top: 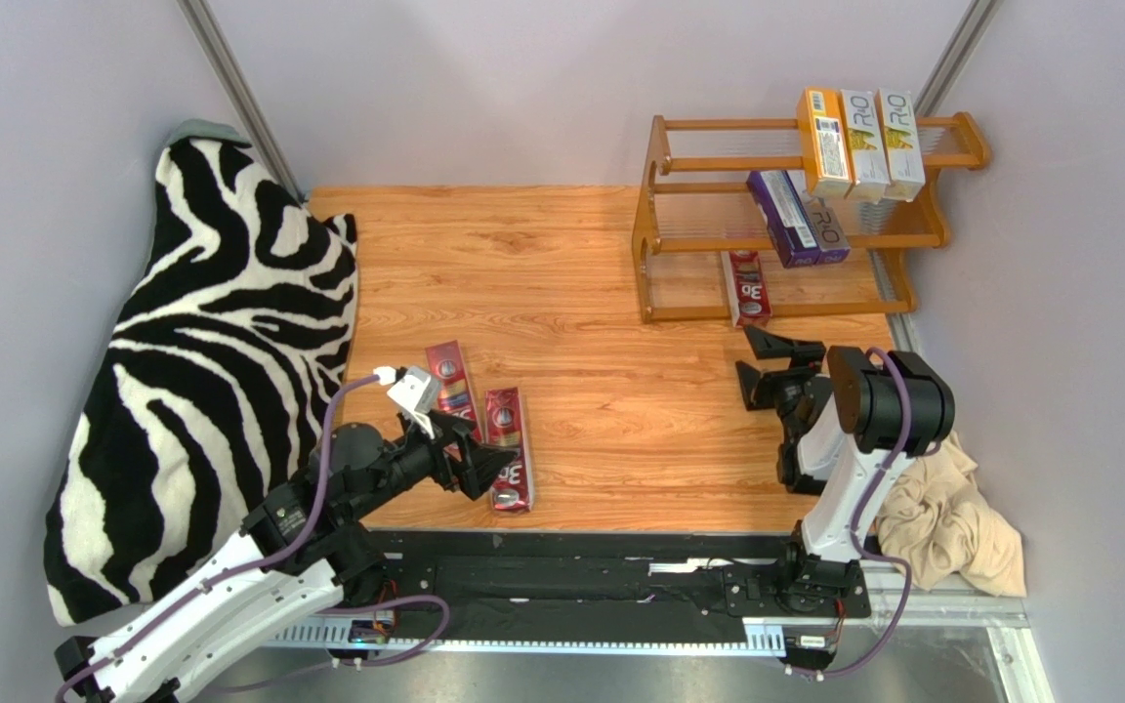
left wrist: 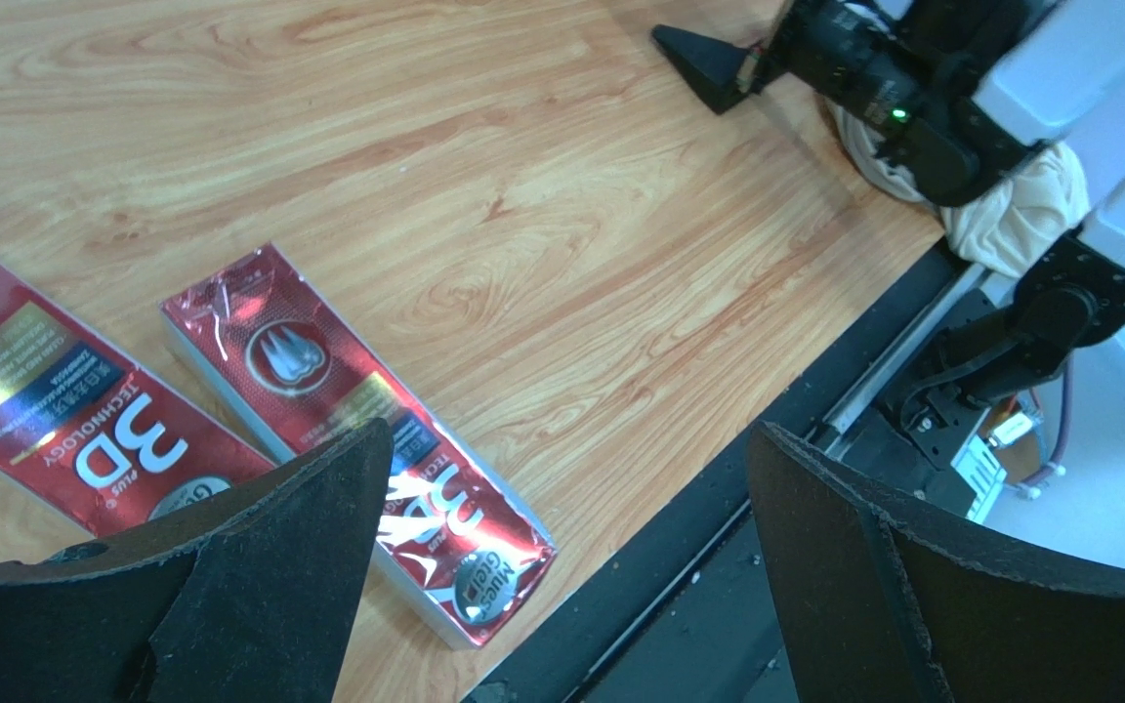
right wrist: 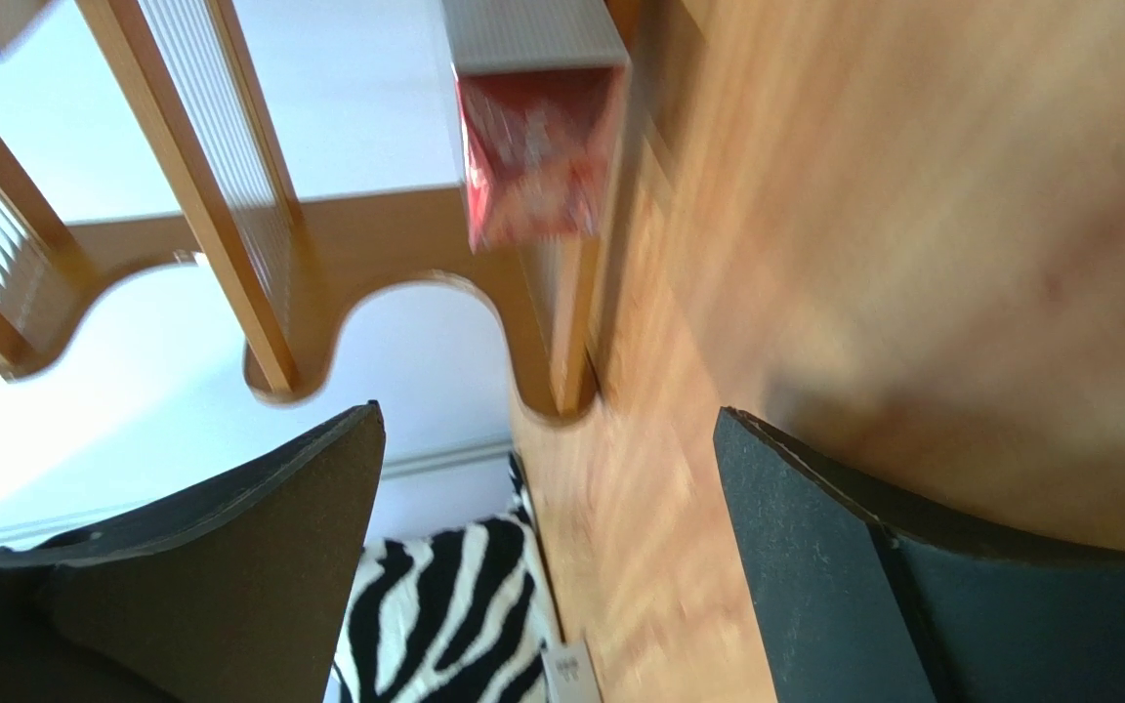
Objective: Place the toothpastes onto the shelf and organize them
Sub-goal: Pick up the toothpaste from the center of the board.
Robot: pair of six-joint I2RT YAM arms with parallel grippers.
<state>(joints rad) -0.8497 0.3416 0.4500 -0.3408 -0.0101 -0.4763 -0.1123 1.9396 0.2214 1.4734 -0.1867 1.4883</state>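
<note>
L gripper (top: 492, 457) wide open, empty, hovering over 2 red toothpastes (top: 454, 384) lying flat on table (top: 583, 293), near edge. R gripper (top: 748, 359) open, empty, just in front of shelf (top: 652, 220). Shelf: 3 yellow/white cartons (top: 862, 142) on top tier, purple pair (top: 796, 217) mid, red carton (top: 746, 286) bottom.

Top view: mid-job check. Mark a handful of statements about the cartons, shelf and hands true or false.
1. Two purple cartons sit on the middle tier of the shelf. True.
2. The top tier is bare. False: three yellow-and-white cartons stand on it.
3. Two red cartons lie on the table. True.
4. The left hand is shut on a red carton. False: it is open, with nothing in it.
5. The right hand is open and empty. True.
</note>
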